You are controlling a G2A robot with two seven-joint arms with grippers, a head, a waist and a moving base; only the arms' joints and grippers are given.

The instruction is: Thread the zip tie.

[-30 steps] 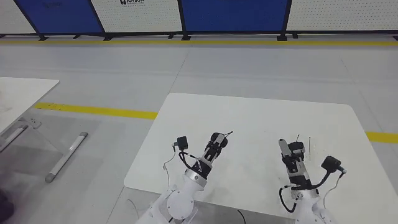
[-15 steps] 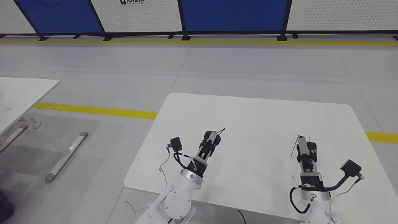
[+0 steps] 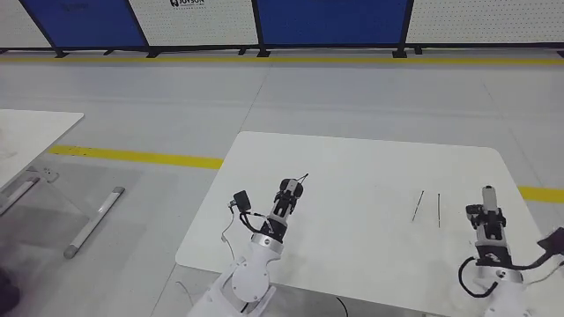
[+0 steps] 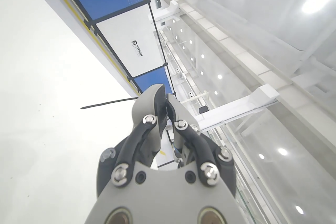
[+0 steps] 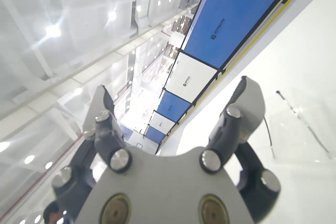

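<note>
The zip tie [image 4: 109, 103] is a thin black strip with a pointed tip. My left gripper [image 4: 164, 93] is clenched on one end of it, and the rest sticks out to the side over the table. Seen from above, with 12 o'clock at the far edge of the table [image 3: 352, 154], the strip pokes out of that gripper toward 2 o'clock.

A loose zip tie [image 3: 418, 205] lies flat on the table, between the middle and 3 o'clock. A second loose zip tie [image 3: 439, 210] lies just beside it. They do not touch.

My left arm is at about 9 o'clock on the table, low, with the fingers pointing to the far edge. My right arm is at about 3 o'clock, near the edge. My right gripper [image 5: 172, 86] is spread wide and holds nothing. The two loose ties lie between my two grippers, nearer the right one.

The table is white with round corners. The floor [image 3: 176, 106] is grey with a yellow line [image 3: 132, 156] on it. At 12 o'clock stand blue and white wall panels [image 3: 333, 4]. Another white table [image 3: 31, 136] is off at 9 o'clock.
</note>
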